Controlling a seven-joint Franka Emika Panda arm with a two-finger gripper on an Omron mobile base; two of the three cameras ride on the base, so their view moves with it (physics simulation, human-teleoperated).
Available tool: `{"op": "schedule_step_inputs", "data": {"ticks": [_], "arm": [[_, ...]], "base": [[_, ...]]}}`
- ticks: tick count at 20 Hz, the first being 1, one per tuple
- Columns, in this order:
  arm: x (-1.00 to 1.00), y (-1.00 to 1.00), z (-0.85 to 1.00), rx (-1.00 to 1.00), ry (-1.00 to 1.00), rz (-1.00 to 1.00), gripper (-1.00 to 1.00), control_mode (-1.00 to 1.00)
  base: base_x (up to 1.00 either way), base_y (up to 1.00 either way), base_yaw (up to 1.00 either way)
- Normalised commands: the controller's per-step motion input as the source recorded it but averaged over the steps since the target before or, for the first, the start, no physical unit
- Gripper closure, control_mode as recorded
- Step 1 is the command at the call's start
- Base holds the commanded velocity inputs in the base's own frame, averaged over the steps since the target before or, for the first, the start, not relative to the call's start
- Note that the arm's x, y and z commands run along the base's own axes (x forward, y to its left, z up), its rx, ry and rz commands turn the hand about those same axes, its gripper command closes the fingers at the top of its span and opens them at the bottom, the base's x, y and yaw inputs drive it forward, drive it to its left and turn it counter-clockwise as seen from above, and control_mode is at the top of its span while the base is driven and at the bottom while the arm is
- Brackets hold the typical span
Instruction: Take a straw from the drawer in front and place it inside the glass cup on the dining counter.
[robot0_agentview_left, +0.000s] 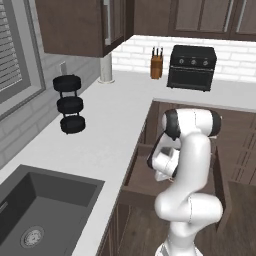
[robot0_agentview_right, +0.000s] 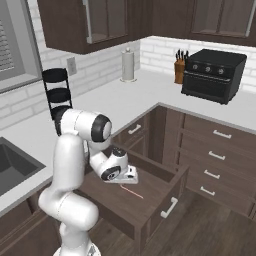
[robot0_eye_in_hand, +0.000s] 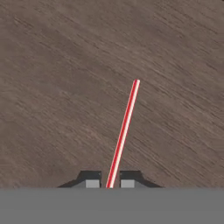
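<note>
gripper jaws still part open around the straw, low inside the open drawer.

The thin long red-pink straw has a pale stripe along it. The wide dark-brown wooden drawer has a brown streaky wood-grain floor. The small finger tips are dark.

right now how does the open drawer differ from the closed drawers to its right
The open drawer is pulled out, showing its brown floor; the closed drawers sit flush with the cabinet front. The open drawer holds a red straw with the gripper still part open around it; what the closed drawers hold is hidden. The open drawer's handle faces away at an angle; the closed drawers' handles line up in a column. Both are dark-brown wood with pale bar handles.
</note>
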Motion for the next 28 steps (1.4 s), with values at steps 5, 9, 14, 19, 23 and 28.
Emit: {"op": "schedule_step_inputs", "data": {"ticks": [5, 9, 14, 19, 23, 28], "arm": [[-0.28, 0.0, 1.0, 0.15, -0.07, 0.0, 1.0, -1.0], [-0.14, 0.0, 1.0, 0.16, -0.04, -0.01, 1.0, -1.0], [0.0, 0.0, 1.0, 0.15, 0.0, -0.04, 1.0, -1.0], [0.0, 0.01, 1.0, 0.14, 0.12, -0.06, 1.0, -1.0], [0.02, 0.0, 1.0, 0.09, 0.24, -0.1, 1.0, -1.0], [0.0, 0.0, 1.0, 0.03, 0.29, -0.12, 1.0, -1.0]], "base": [[0.0, 0.0, 0.0], [0.0, 0.0, 0.0], [0.0, 0.0, 0.0], [0.0, 0.0, 0.0], [0.0, 0.0, 0.0], [0.0, 0.0, 0.0]]}}
